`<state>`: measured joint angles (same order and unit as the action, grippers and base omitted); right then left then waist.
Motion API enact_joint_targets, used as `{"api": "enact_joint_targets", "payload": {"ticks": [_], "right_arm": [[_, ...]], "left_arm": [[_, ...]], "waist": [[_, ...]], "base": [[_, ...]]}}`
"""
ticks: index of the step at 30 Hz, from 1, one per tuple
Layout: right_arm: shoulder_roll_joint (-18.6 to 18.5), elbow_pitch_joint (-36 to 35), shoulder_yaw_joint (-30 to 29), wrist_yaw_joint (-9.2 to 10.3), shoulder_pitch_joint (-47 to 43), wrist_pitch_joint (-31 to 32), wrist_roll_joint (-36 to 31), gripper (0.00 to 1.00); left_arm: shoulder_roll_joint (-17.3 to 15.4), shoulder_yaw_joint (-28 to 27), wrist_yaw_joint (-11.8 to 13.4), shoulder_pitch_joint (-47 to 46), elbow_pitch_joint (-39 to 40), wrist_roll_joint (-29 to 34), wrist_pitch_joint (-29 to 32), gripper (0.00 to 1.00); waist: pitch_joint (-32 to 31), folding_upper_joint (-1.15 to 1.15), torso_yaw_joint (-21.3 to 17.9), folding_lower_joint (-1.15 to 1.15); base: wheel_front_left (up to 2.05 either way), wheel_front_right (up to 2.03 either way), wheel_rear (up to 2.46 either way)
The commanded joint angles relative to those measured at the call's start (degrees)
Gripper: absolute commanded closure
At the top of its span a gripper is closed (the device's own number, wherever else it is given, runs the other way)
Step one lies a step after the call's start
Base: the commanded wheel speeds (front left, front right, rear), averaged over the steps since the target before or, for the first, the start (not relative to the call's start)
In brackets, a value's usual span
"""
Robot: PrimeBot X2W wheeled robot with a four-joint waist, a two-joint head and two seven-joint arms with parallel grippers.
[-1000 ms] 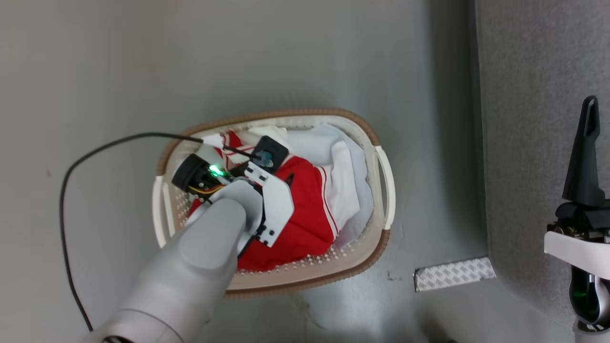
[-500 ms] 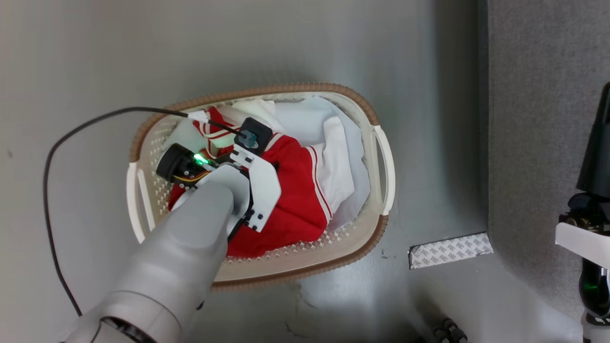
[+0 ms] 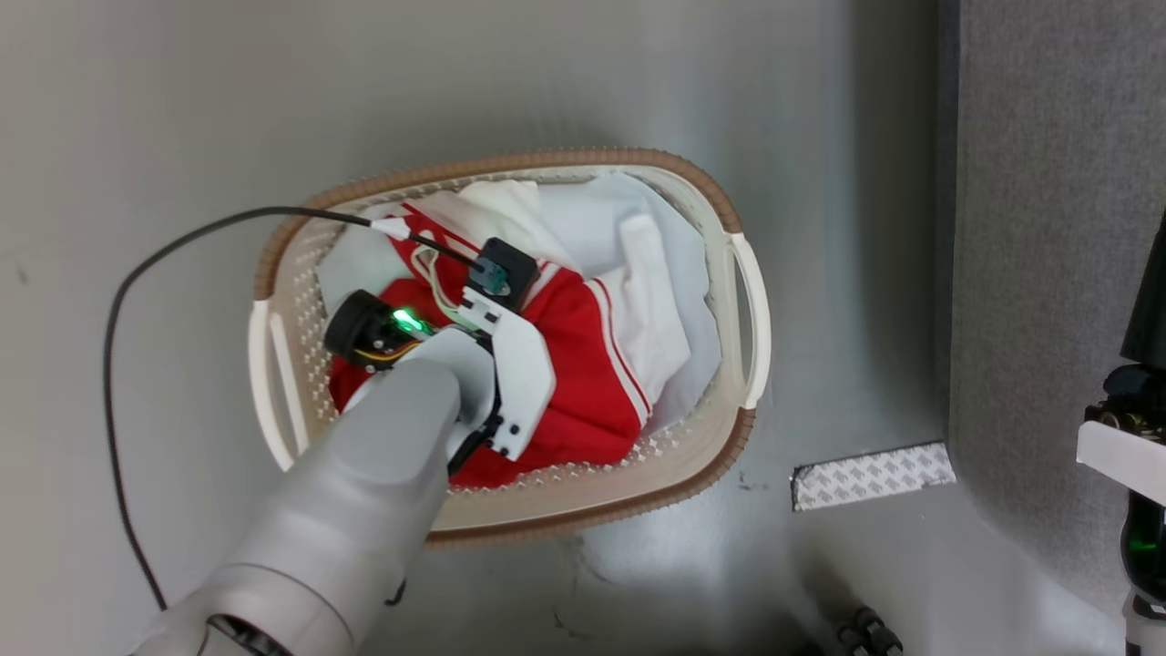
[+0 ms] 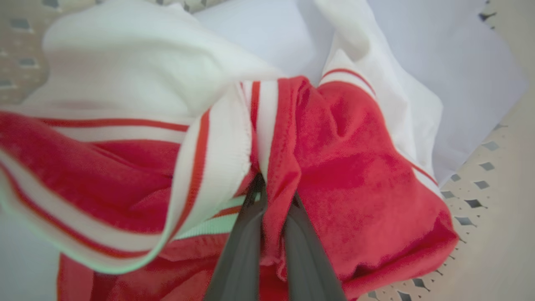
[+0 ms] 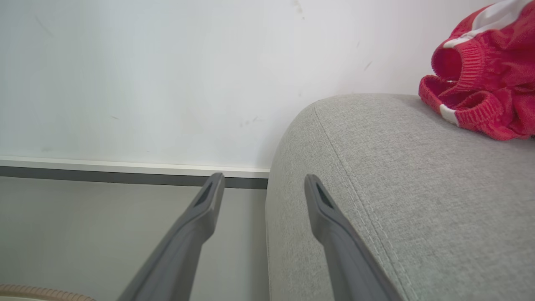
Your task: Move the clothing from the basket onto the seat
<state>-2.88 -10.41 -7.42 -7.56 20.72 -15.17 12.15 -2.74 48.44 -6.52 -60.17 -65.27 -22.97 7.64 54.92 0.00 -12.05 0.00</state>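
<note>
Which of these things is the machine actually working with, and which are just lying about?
Part of the job: red mesh garment with white stripes, pinched in the shut left claw; white fabric pieces; cream perforated plastic basket; light grey woven sofa, another red garment already on it.
Just lying about: patterned grey tape strip; white skirting board.

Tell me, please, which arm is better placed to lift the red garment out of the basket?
Left: the left pincer is shut on a fold of the red garment inside the basket, while the right pincer stands open by the seat.
</note>
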Motion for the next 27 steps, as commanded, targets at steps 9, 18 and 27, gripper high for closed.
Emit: {"api": "enact_joint_targets", "payload": {"ticks": [9,18,27], "right_arm": [[-0.1,2.5,-2.1,0.15,-2.0,0.0,-1.0,0.00],[-1.8,6.7,-4.1,0.15,-9.2,0.0,-1.2,0.00],[-2.1,9.8,-4.7,0.15,-19.4,0.0,-2.1,0.00]], "left_arm": [[-0.3,3.7,-0.7,4.7,6.9,-5.7,-4.9,1.00],[-0.2,4.7,-0.6,13.3,13.4,-11.1,-11.6,1.00],[-5.6,0.9,4.5,24.6,23.7,-14.7,-18.1,1.00]], "waist": [[-10.8,0.00,4.8,0.00],[-28.2,0.00,10.3,0.00],[-46.0,0.00,14.5,0.00]], "base": [[0.00,0.00,0.00],[0.00,0.00,0.00],[0.00,0.00,0.00]]}}
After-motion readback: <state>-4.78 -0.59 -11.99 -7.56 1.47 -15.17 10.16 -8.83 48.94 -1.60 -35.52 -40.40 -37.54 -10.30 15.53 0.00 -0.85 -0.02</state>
